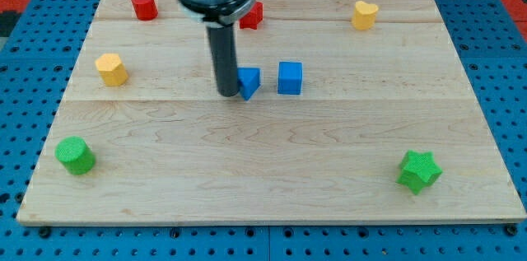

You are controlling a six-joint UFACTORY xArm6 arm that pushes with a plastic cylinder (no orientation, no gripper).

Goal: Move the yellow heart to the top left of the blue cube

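The yellow heart [365,15] lies near the view's top right of the wooden board [272,179]. The blue cube [290,77] sits near the board's middle. A second blue block [249,81], wedge-like in shape, lies just left of the cube. My tip [228,93] stands right beside that second blue block, on its left, touching or nearly touching it. The tip is far left of and below the yellow heart.
A red cylinder [144,5] is at the top left. A red block [251,16] is partly hidden behind my rod. A yellow hexagonal block [111,69] is at the left. A green cylinder [75,155] is at the bottom left, a green star [418,170] at the bottom right.
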